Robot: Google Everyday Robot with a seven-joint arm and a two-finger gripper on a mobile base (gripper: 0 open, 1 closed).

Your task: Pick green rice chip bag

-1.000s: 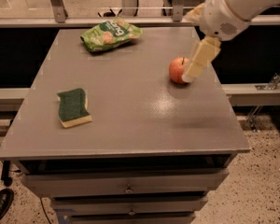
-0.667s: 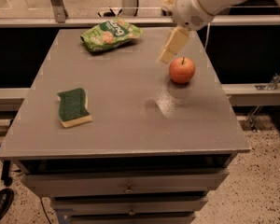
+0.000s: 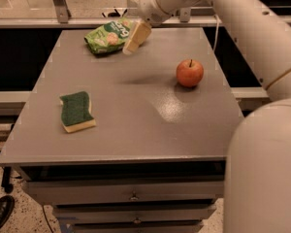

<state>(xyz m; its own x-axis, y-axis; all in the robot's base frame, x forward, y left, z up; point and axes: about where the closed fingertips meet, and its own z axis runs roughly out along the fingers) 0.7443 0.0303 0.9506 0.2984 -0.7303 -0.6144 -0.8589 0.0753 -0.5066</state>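
Observation:
The green rice chip bag (image 3: 109, 35) lies at the far left of the grey table (image 3: 136, 125), light green foil with pale round rice cakes pictured. My gripper (image 3: 135, 38) hangs from the white arm above the bag's right end, its cream-coloured fingers (image 3: 137, 35) pointing down and to the left, overlapping the bag's right edge in the view. It does not touch the bag.
A red apple (image 3: 189, 73) stands at the right of the table. A dark-green sponge with a yellow base (image 3: 76, 111) lies at the left front. My white arm and body (image 3: 262, 169) fill the right side. A rail (image 3: 58, 4) runs behind the table.
The gripper has moved left and away from the apple, across the back of the table, to the right end of the bag. The bag, apple and sponge have not moved.

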